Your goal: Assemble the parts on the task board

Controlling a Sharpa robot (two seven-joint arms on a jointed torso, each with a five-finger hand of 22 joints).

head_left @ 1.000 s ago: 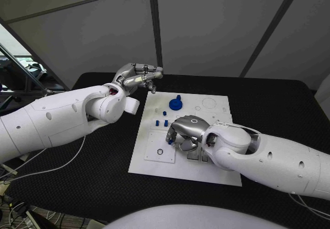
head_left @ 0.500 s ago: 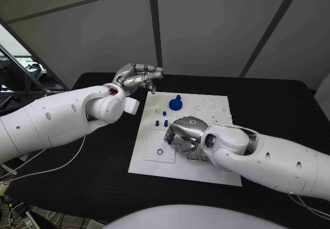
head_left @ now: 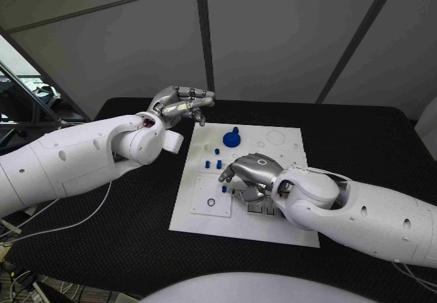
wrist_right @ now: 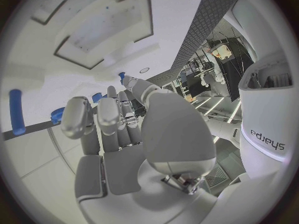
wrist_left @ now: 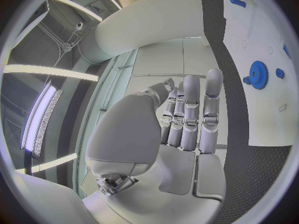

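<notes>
Two hands to mind: my left hand [head_left: 185, 101] hovers with curled fingers, holding nothing, over the tabletop [head_left: 109, 208] beyond the task board [head_left: 228, 218]. My right hand [head_left: 245, 177], apparently empty, hangs above the small blue pegs [head_left: 212, 163]; I'd descend slowly, aligned over one peg.

The one readable text is the brand word "sharpa" in dark letters on the robot's white left arm [wrist_right: 264, 134], seen in the right wrist view and turned upside down there
</notes>
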